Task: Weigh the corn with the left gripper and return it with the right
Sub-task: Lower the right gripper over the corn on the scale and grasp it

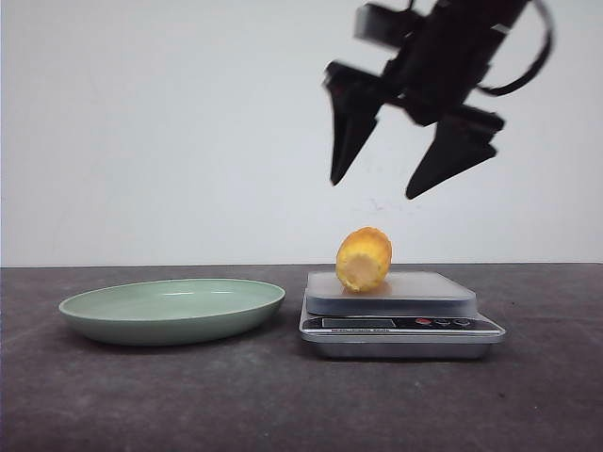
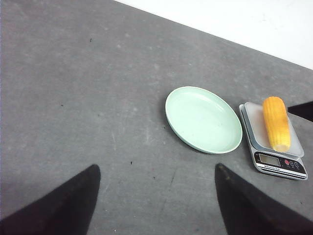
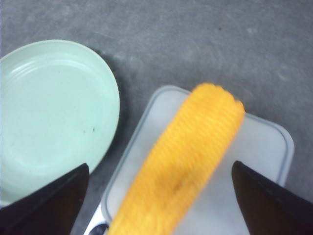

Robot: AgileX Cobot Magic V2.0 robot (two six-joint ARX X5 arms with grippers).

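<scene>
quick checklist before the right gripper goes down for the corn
1. Corn lies on the scale, free of both grippers: ok.
2. Right gripper open, above the corn: ok.
3. Corn sits between the fingers in the right wrist view: ok.
4. Left gripper open, well away from the scale: ok.
5. Plate empty for the return: ok.
6. Scale reading settled: cannot tell, display unreadable.
</scene>
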